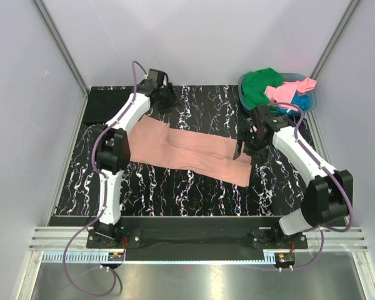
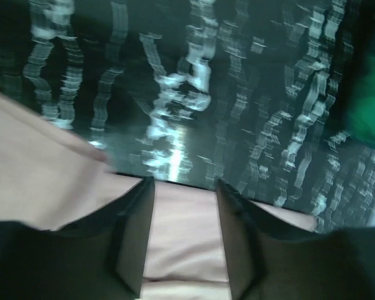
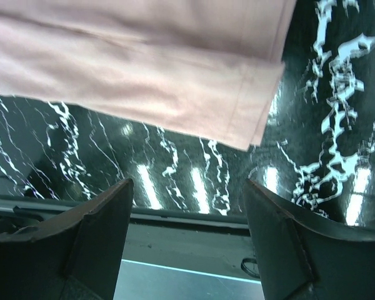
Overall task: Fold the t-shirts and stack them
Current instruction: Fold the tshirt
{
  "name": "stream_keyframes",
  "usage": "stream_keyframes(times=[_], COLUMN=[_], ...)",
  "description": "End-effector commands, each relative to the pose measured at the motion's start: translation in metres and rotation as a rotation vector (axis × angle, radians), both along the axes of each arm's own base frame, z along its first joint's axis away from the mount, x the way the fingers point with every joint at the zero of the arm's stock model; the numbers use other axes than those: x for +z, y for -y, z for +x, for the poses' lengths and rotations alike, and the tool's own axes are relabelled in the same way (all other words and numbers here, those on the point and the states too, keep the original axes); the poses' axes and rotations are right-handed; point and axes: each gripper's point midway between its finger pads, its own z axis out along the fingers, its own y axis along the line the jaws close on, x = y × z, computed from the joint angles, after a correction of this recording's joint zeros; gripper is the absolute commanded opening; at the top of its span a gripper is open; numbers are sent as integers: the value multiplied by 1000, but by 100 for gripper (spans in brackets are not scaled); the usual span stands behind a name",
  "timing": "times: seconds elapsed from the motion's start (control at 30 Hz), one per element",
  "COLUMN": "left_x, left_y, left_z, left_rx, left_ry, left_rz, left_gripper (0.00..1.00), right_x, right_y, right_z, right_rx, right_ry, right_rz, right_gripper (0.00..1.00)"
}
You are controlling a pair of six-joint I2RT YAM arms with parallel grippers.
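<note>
Left of the teal basket (image 1: 295, 77) and nearer the arms, flat on the bench (image 1: 175, 194): salmon-pink t-shirt (image 1: 187, 150), lying as a long band. Heaped inside the basket: green t-shirt (image 1: 260, 84), bright pink t-shirt (image 1: 287, 92), blue t-shirt (image 1: 303, 102). Far left of the basket, flat at the bench's edge: black t-shirt (image 1: 105, 105). Left gripper (image 2: 184, 184) well left of the basket, over the salmon cloth's far edge, fingers apart, nothing clamped. Right gripper (image 3: 187, 187) just nearer than the basket, beside the band's end corner, fingers wide apart over bare bench, holding nothing.
</note>
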Motion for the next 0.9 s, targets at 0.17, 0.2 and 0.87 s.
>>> stream_keyframes(times=[0.17,0.2,0.87], left_x=[39,35,-78], left_y=[-46,-65,-170], left_z=[-50,-56,-150], left_rx=[-5,27,165], left_ry=[25,6,-464], left_rz=[94,100,401], left_gripper=[72,70,74], right_x=[-2,-5,-107], right_y=[-16,-16,2], right_z=[55,59,127], right_rx=[35,41,82], right_ry=[44,44,-100], right_rz=[19,12,-180], right_gripper=[78,78,82])
